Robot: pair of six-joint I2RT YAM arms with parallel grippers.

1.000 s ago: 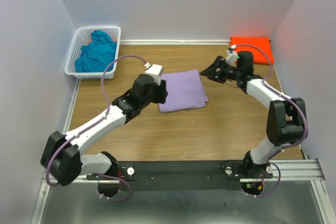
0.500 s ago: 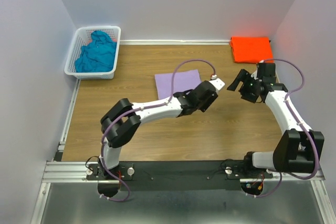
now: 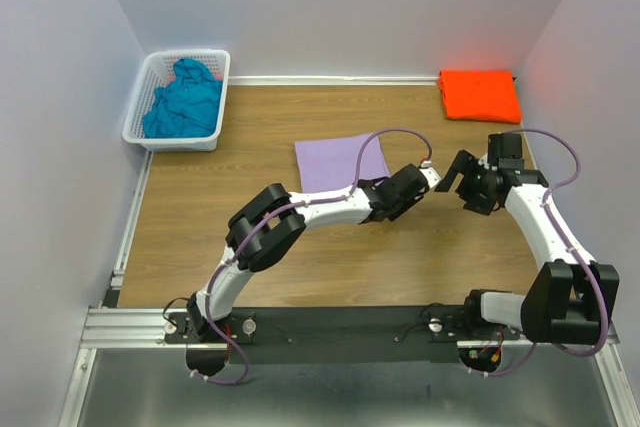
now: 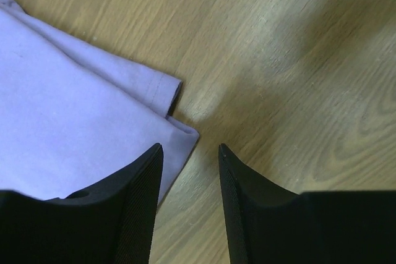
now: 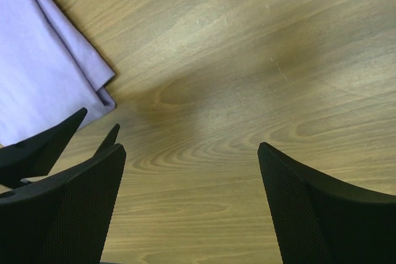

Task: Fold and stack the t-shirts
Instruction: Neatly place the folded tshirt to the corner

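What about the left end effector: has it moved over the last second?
Yes. The left end effector swung right, farther from the white basket, to the purple shirt's near-right corner.

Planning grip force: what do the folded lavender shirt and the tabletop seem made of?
Folded lavender shirt: soft matte knit fabric, probably cotton; stitched hem, limp layered edges. Brown tabletop: wood or wood-look laminate, smooth with slight sheen; grain lines and soft glare show.

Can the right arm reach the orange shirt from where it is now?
Probably yes. The right gripper is open and empty, and only bare table lies between it and the orange shirt in the far right corner.
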